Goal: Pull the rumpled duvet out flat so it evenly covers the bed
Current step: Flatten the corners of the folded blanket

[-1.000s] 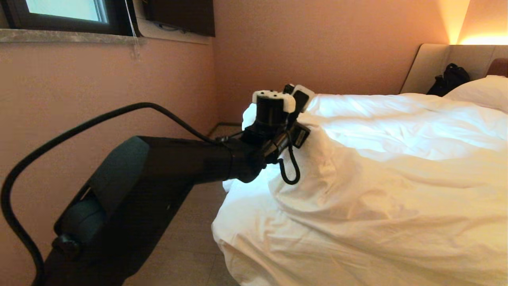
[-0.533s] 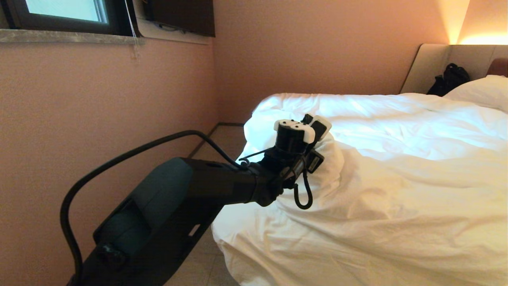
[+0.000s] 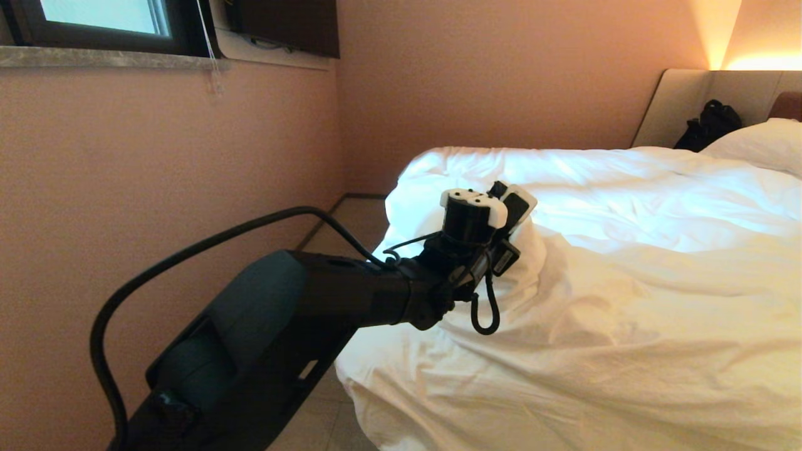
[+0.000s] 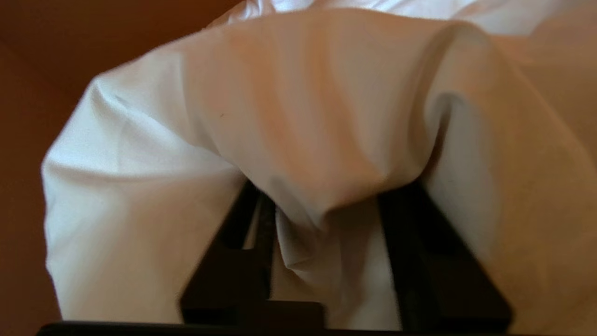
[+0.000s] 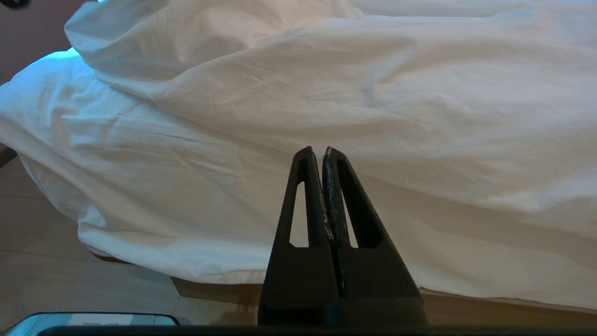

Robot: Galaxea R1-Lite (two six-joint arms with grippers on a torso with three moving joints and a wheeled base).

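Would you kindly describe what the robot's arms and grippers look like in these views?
The left arm is matte black with rounded housings and a thick black cable arcing above it. Its wrist carries a black cylinder capped in white. The right gripper has black tapered fingers with triangular cut-outs and scuffed inner edges.

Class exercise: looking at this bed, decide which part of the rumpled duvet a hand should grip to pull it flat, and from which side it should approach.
Probably the raised fold of the duvet at the bed's window-side edge, approached from that open floor side. The fabric bunches into a ridge there, narrow enough to pinch; the left hand already straddles it.
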